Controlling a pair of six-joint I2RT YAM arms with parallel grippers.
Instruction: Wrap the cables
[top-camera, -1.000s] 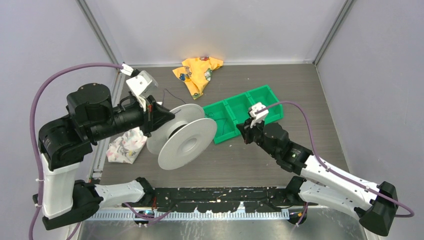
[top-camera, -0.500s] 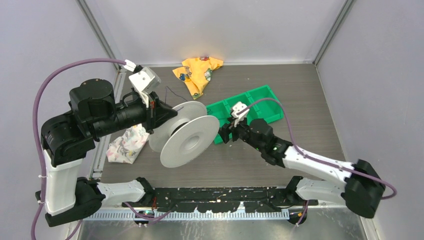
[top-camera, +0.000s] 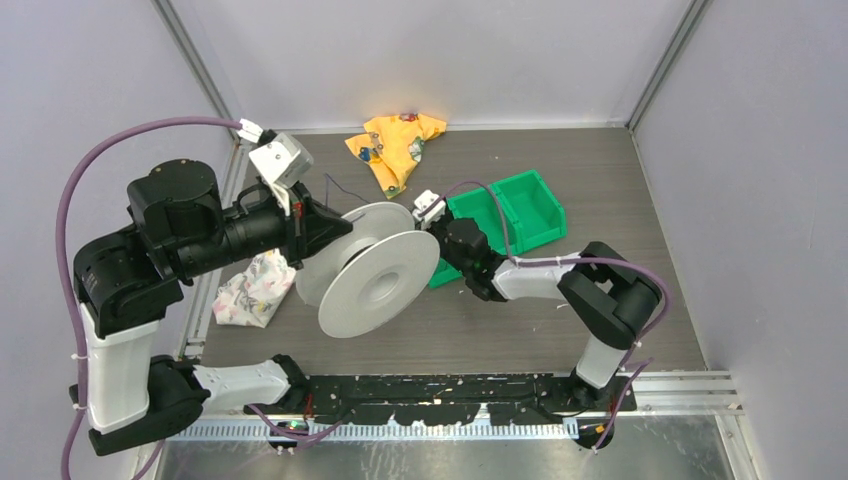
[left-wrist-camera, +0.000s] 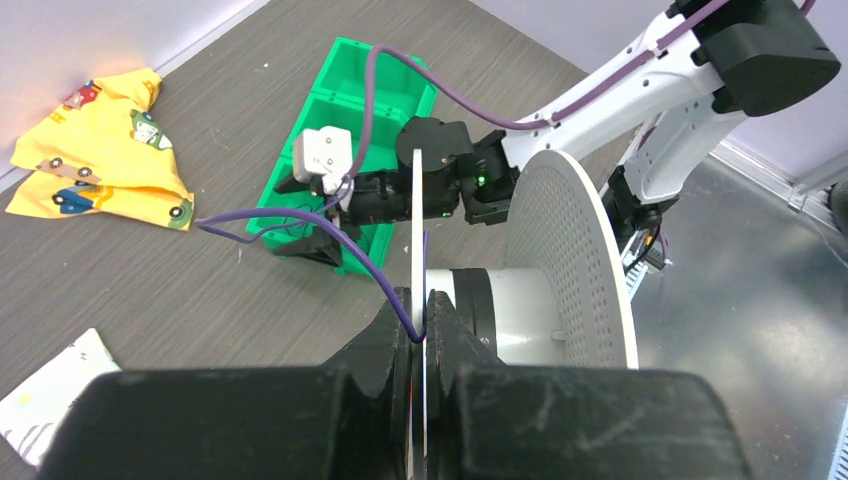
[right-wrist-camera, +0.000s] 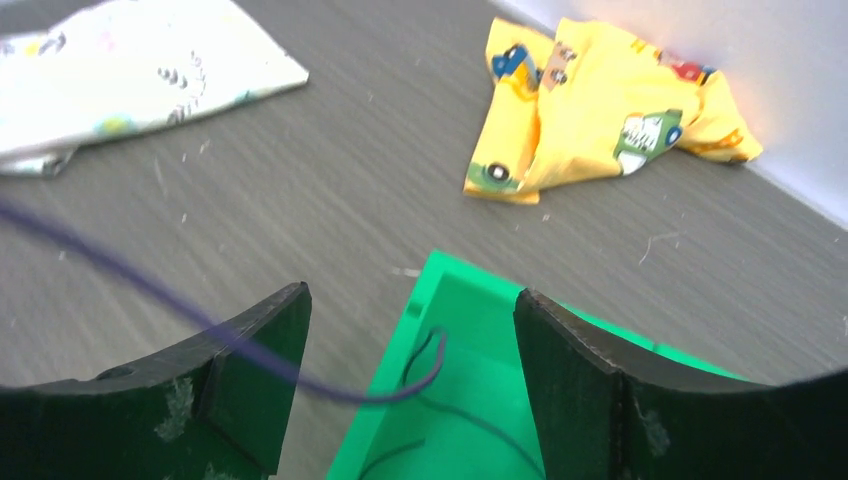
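The cable (right-wrist-camera: 150, 290) is thin, light and floppy, so it may slip and tangle. It runs from the green bin (top-camera: 535, 205) to the spool (top-camera: 375, 285). The left end effector (left-wrist-camera: 420, 330) pinches the spool's rim, with the cable there too. The right end effector (right-wrist-camera: 410, 300) is wide, and the cable crosses between its fingers. Grab it near the bin. The surface (top-camera: 600, 170) is dark wood and the walls are pale.

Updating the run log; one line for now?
left gripper shut on spool | right gripper open above green bin | cable runs into bin
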